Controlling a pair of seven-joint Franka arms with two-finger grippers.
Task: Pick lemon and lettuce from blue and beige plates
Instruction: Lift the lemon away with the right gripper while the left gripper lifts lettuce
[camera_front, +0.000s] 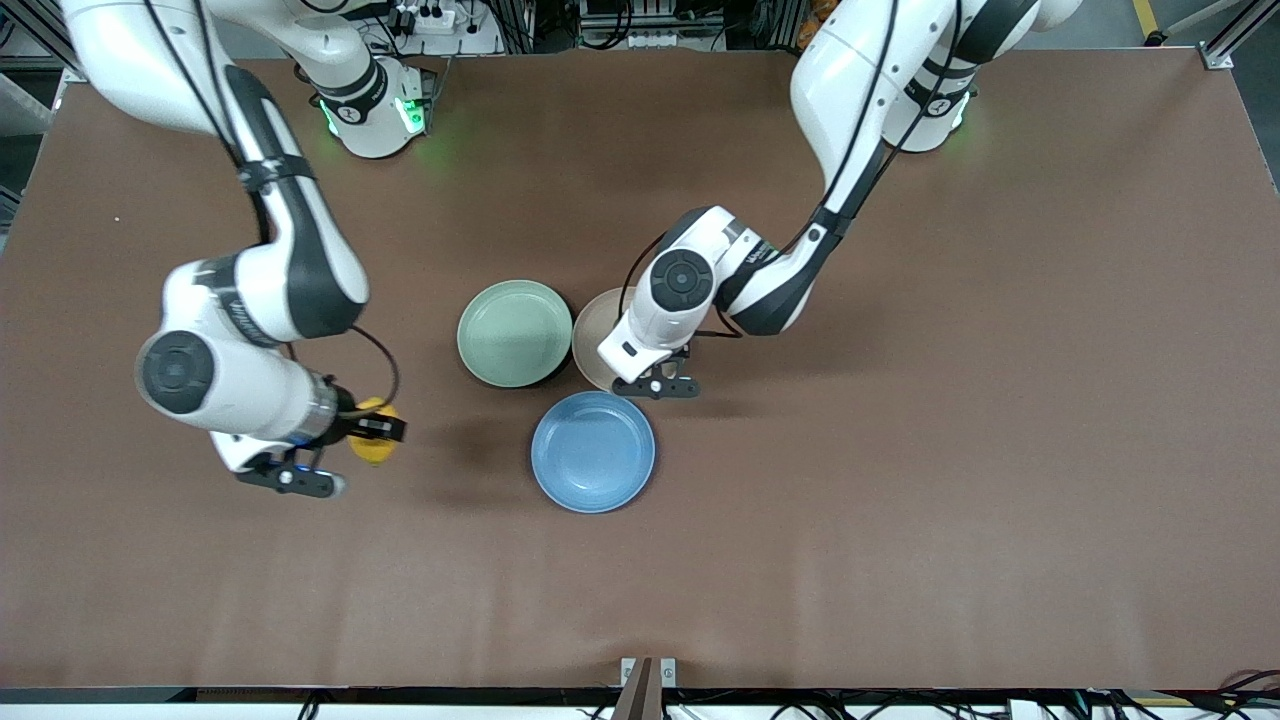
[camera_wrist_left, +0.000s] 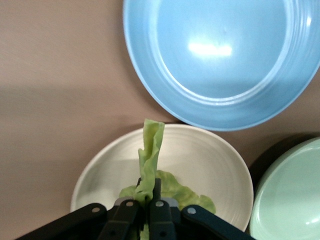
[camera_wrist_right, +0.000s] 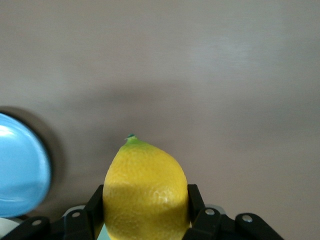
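Observation:
My left gripper (camera_wrist_left: 148, 196) is shut on the lettuce (camera_wrist_left: 151, 155), a crinkled light green leaf. One strip sticks out past the fingertips and the rest spreads low over the beige plate (camera_wrist_left: 210, 150). In the front view the left hand (camera_front: 650, 335) covers the leaf and much of the beige plate (camera_front: 593, 335). My right gripper (camera_front: 378, 432) is shut on the yellow lemon (camera_front: 370, 447), also in the right wrist view (camera_wrist_right: 145, 192), and holds it over bare table toward the right arm's end. The blue plate (camera_front: 593, 452) holds nothing.
A mint-green plate (camera_front: 514, 333) holds nothing and touches the beige plate on the side toward the right arm's end. The blue plate lies just nearer the front camera than both. Brown table surface (camera_front: 900, 450) surrounds the plates.

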